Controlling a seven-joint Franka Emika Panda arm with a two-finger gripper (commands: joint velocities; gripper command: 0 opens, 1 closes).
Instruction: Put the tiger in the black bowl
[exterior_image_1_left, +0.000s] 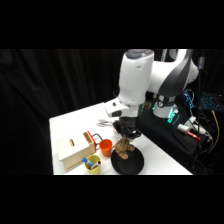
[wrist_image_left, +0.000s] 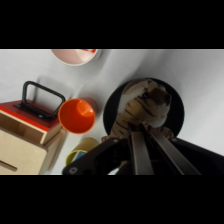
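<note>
The tiger (exterior_image_1_left: 123, 148), a tan toy with dark stripes, hangs just under my gripper (exterior_image_1_left: 128, 135), right over the black bowl (exterior_image_1_left: 134, 165) near the table's front edge. In the wrist view the tiger (wrist_image_left: 144, 105) fills the middle of the black bowl (wrist_image_left: 178, 111), whose rim shows around it. My gripper (wrist_image_left: 142, 131) is shut on the tiger, with the two fingers (wrist_image_left: 137, 150) meeting at the toy's near end. Whether the tiger touches the bowl's floor I cannot tell.
An orange cup (wrist_image_left: 76, 115) stands just left of the bowl, with a small yellow cup (wrist_image_left: 83, 147) nearer. A wooden box (wrist_image_left: 22, 147) with a red front and black handle (wrist_image_left: 43, 96) sits at the left. A pale dish (wrist_image_left: 75, 54) lies farther off. Cables and electronics (exterior_image_1_left: 187, 127) are at the right.
</note>
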